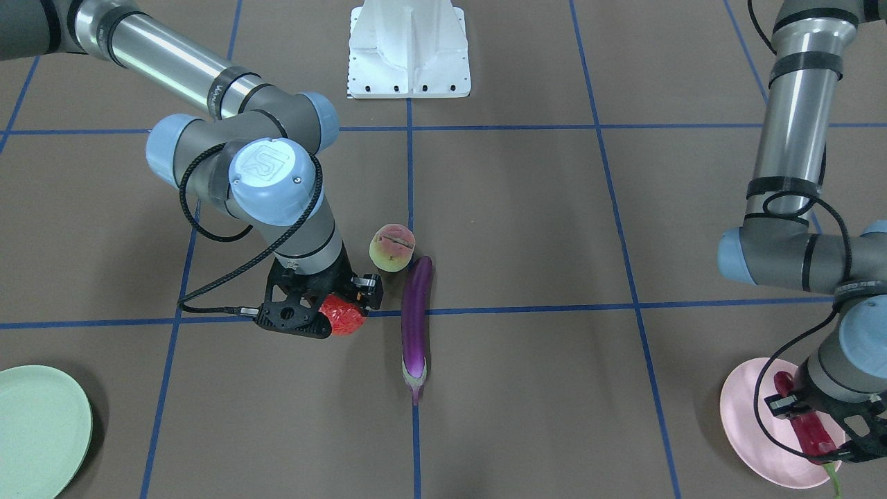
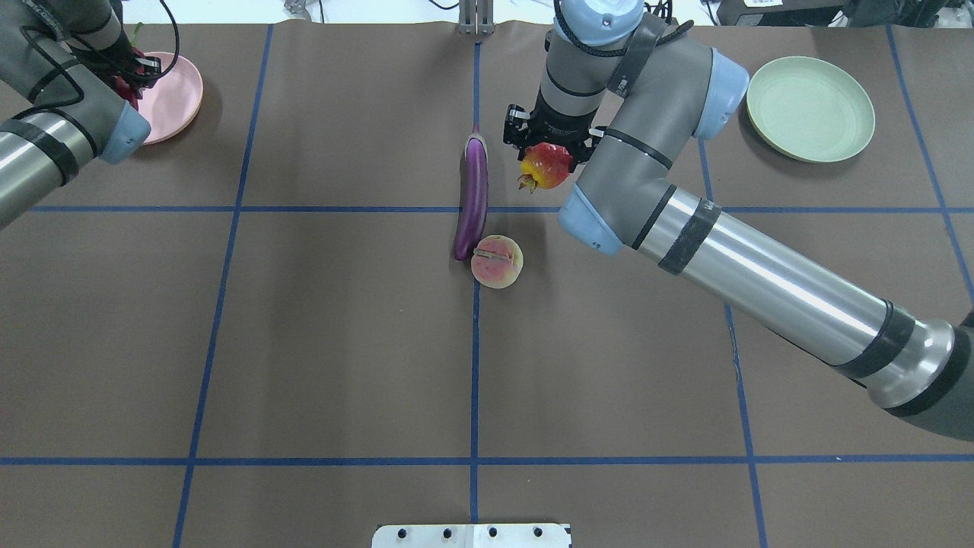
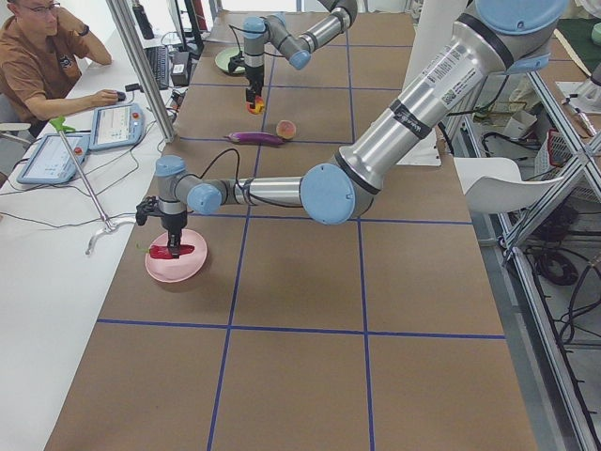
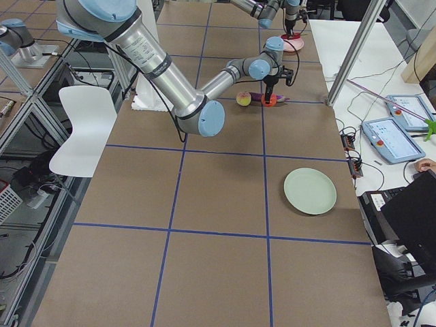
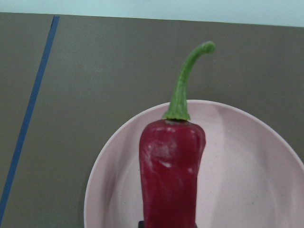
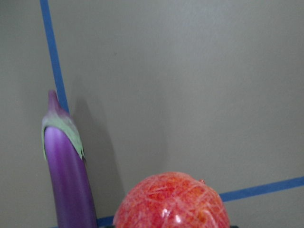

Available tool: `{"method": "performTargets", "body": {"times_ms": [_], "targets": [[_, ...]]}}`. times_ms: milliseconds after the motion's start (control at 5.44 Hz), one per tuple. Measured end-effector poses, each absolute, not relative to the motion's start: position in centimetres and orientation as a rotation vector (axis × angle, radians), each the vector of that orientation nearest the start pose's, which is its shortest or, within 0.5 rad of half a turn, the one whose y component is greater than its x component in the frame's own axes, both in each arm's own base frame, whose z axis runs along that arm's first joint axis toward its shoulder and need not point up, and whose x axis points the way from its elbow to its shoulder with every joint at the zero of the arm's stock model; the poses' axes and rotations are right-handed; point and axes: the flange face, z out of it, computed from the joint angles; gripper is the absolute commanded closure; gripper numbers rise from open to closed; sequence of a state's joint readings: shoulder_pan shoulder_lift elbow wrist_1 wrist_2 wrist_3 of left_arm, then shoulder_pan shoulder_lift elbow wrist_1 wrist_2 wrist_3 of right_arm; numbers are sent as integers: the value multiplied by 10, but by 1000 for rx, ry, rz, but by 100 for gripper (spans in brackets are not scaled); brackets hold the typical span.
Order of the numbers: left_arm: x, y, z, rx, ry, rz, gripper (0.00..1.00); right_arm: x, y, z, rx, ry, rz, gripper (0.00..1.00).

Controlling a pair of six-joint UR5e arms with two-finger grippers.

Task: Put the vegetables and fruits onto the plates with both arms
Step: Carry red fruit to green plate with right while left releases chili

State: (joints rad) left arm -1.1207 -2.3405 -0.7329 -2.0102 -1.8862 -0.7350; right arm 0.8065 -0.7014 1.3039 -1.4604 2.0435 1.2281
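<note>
My right gripper [image 2: 546, 148] is shut on the round red-orange mottled fruit [image 2: 545, 166], which also shows in the front view [image 1: 344, 315], low over the table beside the purple eggplant [image 2: 473, 198]. The peach [image 2: 496, 261] lies against the eggplant's blunt end. The mint green plate [image 2: 810, 119] is empty at the far right. My left gripper [image 1: 807, 423] is shut on the dark red chili pepper [image 5: 172, 171] over the pink plate [image 5: 247, 161]. I cannot tell if the chili touches the plate.
The white base block [image 2: 472, 535] stands at the robot's edge of the table. Blue tape lines cross the brown surface. An operator [image 3: 42, 56] sits with tablets beside the table's far edge. A white chair [image 4: 82, 129] stands on the robot's side.
</note>
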Motion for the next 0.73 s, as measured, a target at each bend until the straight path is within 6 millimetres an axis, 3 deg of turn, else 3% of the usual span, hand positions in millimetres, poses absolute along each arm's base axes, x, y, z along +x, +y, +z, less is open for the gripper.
{"method": "performTargets", "body": {"times_ms": [184, 367, 735], "targets": [[262, -778, 552, 144, 440, -223, 1, -456, -639, 221, 13, -825, 273, 100], [261, -779, 553, 158, 426, -222, 0, -431, -655, 225, 22, -811, 271, 100], [252, -788, 535, 192, 444, -209, 0, -356, -697, 240, 74, -747, 213, 100]]}}
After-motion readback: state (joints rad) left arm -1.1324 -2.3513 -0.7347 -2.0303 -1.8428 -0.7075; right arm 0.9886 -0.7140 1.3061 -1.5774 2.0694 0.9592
